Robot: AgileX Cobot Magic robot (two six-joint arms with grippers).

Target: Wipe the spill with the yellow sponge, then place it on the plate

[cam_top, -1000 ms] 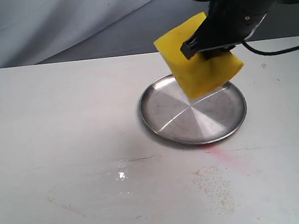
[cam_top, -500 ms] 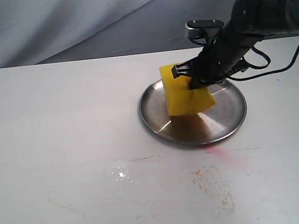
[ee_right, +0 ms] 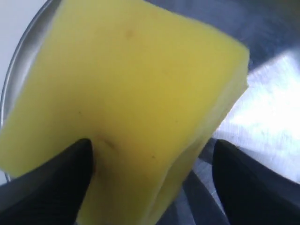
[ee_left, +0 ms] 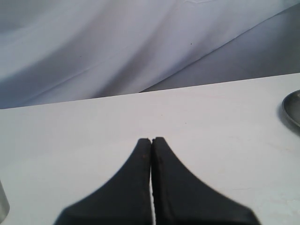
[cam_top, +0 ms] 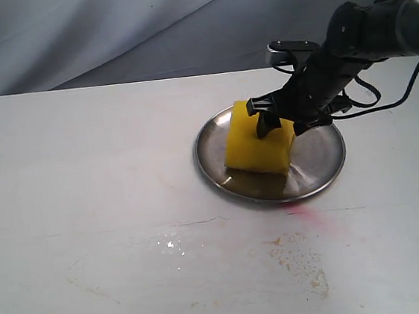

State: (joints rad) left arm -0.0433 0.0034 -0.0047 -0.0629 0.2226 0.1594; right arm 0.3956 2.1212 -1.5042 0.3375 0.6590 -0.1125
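The yellow sponge (cam_top: pixel 257 146) rests on the left part of the steel plate (cam_top: pixel 322 161), standing slightly tilted. My right gripper (cam_top: pixel 284 121) straddles the sponge's top from the right. In the right wrist view the sponge (ee_right: pixel 136 89) fills the left and middle of the frame. One finger (ee_right: pixel 51 180) dents its side, while the other finger (ee_right: pixel 253 183) stands apart from it with bare plate (ee_right: pixel 267 93) showing in the gap, so the gripper (ee_right: pixel 152 145) is open. A yellowish-brown trace of the spill with tiny dots (cam_top: pixel 299 258) lies on the table in front of the plate. My left gripper (ee_left: pixel 151 140) is shut and holds nothing.
A faint pink streak (cam_top: pixel 313 215) marks the white table (cam_top: pixel 84 178) just in front of the plate. A small wet glint (cam_top: pixel 171 244) lies to the left of the spill trace. The plate's rim (ee_left: pixel 293 105) shows at the edge of the left wrist view.
The right gripper came down and carried the sponge from above the plate onto its left part. The sponge now sits on the plate with the jaws spread.
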